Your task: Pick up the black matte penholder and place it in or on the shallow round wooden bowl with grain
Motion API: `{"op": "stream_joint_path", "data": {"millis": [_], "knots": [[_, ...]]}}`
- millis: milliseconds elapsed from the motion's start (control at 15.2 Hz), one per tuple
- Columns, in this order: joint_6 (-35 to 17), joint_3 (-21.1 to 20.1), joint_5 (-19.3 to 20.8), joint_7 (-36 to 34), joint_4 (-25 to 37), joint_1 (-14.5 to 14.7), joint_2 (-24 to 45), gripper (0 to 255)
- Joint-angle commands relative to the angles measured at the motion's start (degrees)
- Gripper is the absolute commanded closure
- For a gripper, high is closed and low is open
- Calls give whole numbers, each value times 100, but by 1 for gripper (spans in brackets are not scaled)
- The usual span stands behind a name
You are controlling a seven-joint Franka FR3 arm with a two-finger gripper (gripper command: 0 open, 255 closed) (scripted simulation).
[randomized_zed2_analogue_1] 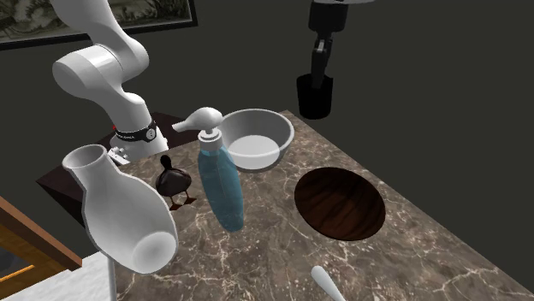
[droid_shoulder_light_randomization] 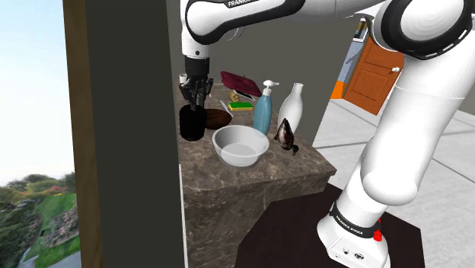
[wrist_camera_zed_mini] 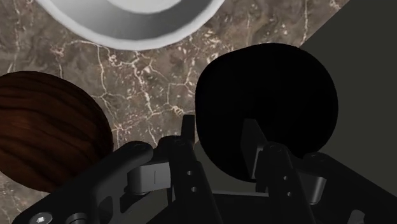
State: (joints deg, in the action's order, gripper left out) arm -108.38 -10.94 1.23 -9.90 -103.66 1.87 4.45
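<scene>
The black penholder (droid_shoulder_light_randomization: 192, 122) hangs upright in the air at the corner of the marble table (randomized_zed2_analogue_1: 257, 248), just beside the dark wooden bowl (randomized_zed2_analogue_1: 340, 203). Its long axis is vertical and its open mouth points straight up at the claw (wrist_camera_zed_mini: 219, 130). The claw hangs directly above it, pointing down along that axis and set a little off centre. In the wrist view its fingers (wrist_camera_zed_mini: 188, 132) straddle the rim on the bowl's side, one outside the wall and the other inside the black mouth. They pinch the wall and hold the penholder up. By my reading, the next move turns on this straddle: the wall is gripped, and the penholder can now be carried over the wooden bowl. The wooden bowl lies on the outer finger's side, and the white bowl (wrist_camera_zed_mini: 127, 19) is beyond it.
</scene>
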Motion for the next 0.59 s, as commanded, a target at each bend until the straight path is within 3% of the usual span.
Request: {"op": "stream_joint_path", "data": {"millis": [0,132,528], "knots": [[142,5,-11,20,98,-8,-48,255],[272,5,-14,22,217,-8,-59,255],[652,316,23,704,1064,-372,405,255]]}}
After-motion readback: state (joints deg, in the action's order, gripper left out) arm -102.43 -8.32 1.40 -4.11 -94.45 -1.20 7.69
